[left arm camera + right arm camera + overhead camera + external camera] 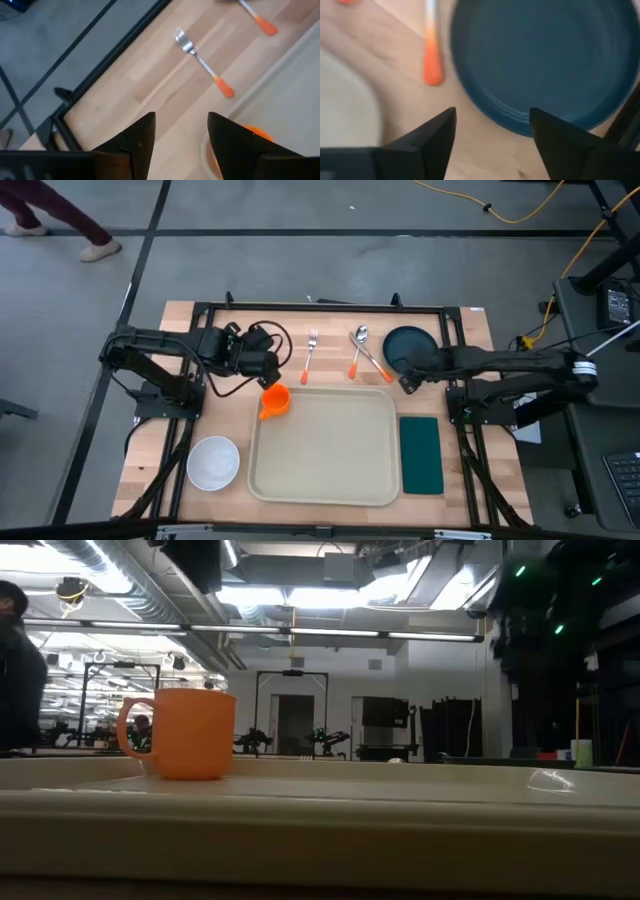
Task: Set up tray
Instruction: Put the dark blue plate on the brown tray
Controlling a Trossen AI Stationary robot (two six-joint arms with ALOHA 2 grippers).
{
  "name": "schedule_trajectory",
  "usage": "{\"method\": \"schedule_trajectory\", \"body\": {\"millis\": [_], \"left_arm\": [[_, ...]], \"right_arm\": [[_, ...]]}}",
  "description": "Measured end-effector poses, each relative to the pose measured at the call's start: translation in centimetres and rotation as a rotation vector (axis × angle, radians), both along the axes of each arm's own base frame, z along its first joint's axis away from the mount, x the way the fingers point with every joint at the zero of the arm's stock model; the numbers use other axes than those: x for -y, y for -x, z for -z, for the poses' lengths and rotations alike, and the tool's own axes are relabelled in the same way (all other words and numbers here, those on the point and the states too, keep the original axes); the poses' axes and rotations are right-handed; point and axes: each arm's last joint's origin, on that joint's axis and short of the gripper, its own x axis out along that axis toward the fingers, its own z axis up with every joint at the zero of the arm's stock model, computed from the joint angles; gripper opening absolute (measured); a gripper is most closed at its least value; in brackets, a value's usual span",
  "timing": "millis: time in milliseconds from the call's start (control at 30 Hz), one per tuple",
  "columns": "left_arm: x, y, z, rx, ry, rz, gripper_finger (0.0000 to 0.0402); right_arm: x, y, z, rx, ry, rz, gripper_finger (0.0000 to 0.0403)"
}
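Beyond the tray point(325, 445), the right gripper point(407, 383) hovered open and empty over the plate's point(410, 346) near rim. It should close squarely on that rim. The left gripper point(272, 371), also open and empty, waited above the cup point(275, 401).

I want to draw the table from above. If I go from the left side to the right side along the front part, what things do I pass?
White bowl → beige tray → dark green napkin.

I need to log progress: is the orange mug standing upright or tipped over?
Upright. The low view shows the orange mug standing on its base on the tray, its handle out to the side.
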Motion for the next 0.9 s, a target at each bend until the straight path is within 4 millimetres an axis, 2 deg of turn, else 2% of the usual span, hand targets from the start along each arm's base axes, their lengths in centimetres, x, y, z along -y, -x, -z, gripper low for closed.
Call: {"method": "schedule_trajectory", "body": {"millis": [200,400,667,900], "left_arm": [[-0.4,-0.4,-0.1,0.02,0.002,0.018,0.0172],[-0.4,-0.4,-0.1,0.021,0.004,0.018,0.0171],[-0.3,-0.4,-0.1,0.028,0.024,0.017,0.0171],[-0.2,-1.0,-0.3,0.079,0.02,0.042,0.0172]], "right_arm": [[2.2,-2.6,3.0,-0.084,-0.05,-0.007,0.0272],[2.8,-3.7,5.1,-0.183,-0.13,-0.091,0.0272],[3.0,-4.0,5.7,-0.239,-0.087,-0.131,0.0253],[3.5,-3.9,5.7,-0.273,0.01,-0.098,0.0198]]}}
